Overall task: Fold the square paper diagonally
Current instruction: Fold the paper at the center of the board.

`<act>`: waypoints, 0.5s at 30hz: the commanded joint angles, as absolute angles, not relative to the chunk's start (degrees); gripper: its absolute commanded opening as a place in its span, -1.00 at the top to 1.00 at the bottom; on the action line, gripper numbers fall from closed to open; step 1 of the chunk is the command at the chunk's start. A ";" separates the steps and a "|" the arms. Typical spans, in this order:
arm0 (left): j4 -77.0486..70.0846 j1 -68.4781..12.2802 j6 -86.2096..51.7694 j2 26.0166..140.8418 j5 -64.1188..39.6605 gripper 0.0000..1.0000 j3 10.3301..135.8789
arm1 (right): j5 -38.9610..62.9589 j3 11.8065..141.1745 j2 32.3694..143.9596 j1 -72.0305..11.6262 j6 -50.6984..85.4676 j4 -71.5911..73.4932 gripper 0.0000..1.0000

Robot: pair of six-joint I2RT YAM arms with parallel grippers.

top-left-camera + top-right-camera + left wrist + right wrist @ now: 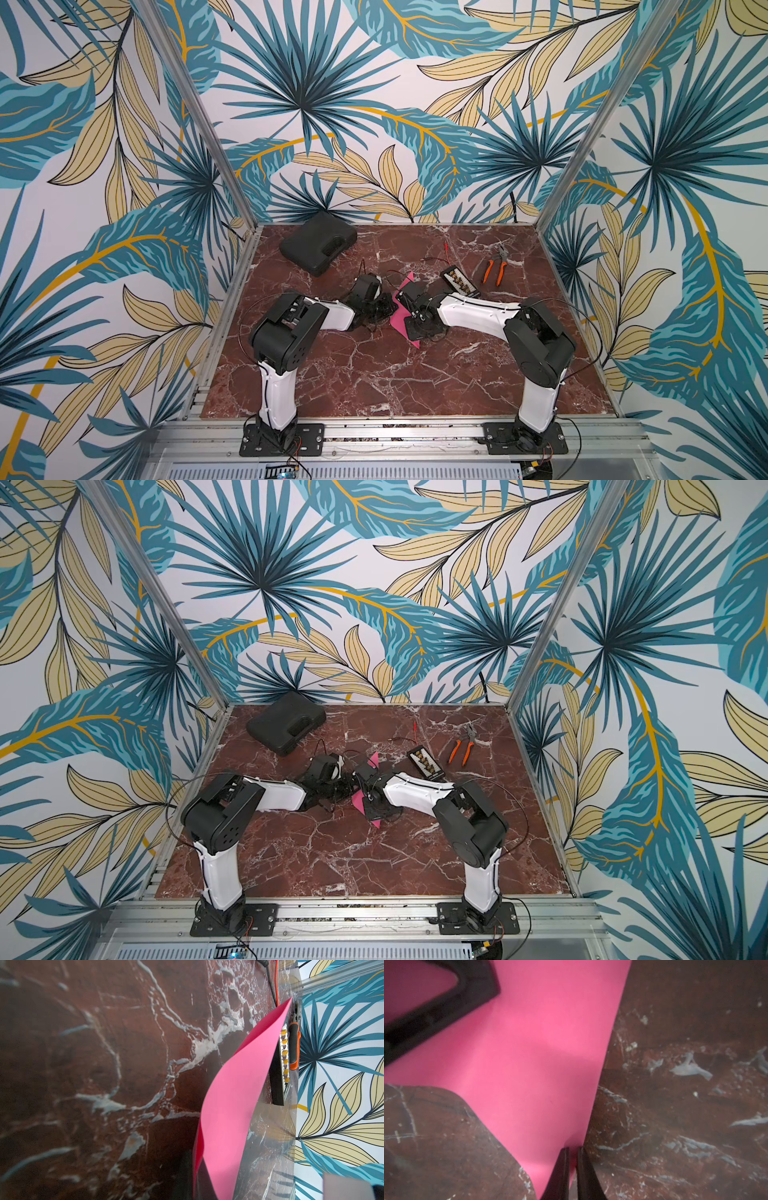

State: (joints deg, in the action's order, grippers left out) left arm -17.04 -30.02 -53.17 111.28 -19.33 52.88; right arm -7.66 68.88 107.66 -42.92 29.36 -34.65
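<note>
Position of the square paper (400, 322) (357, 801): mid-table on the red marble table (365, 382), between the two arms' wrists. It is not flat. One pink corner stands up toward the back wall, another pokes out toward the front below the right wrist, and the arms hide the middle.

State of left gripper (384, 308): low over the table at the sheet's left side. In the left wrist view the sheet (234, 1095) rises from the frame's edge between two dark, blurred fingers (184, 1176) and curls up to a free point. A darker pink strip along one edge shows its other face. Jaws together, pinching the sheet.

State of right gripper (572, 1167): the right wrist view shows two black fingertips (562, 1169) almost touching, with a thin sliver of pink between them. They sit at the sheet's (529, 1053) straight edge, where it meets the marble. Jaws clamped on that edge. A black frame-shaped part (446, 1007) lies over the far part of the sheet, too blurred to identify.

Rest of table: black case (318, 243) at back left. Black component box (459, 282), orange-handled pliers (494, 270) and thin red leads (440, 253) at back right, all apart from the sheet.
</note>
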 commanded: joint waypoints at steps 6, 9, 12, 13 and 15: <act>-14.16 -28.97 -52.69 113.47 -16.39 1.00 51.42 | -5.80 65.27 106.31 -45.06 31.71 -38.89 0.77; -14.16 -28.92 -52.71 113.40 -16.42 1.00 51.33 | -5.51 64.36 105.63 -45.35 31.91 -38.94 0.86; -14.15 -28.92 -52.65 113.47 -16.45 1.00 51.22 | -4.74 64.06 105.13 -45.70 31.82 -38.84 0.86; -14.24 -28.92 -52.59 113.43 -16.42 1.00 51.23 | -4.38 63.99 105.03 -45.70 31.66 -38.85 0.87; -14.32 -28.96 -52.65 113.44 -16.42 1.00 51.16 | -3.88 63.75 104.85 -45.70 31.50 -38.84 0.87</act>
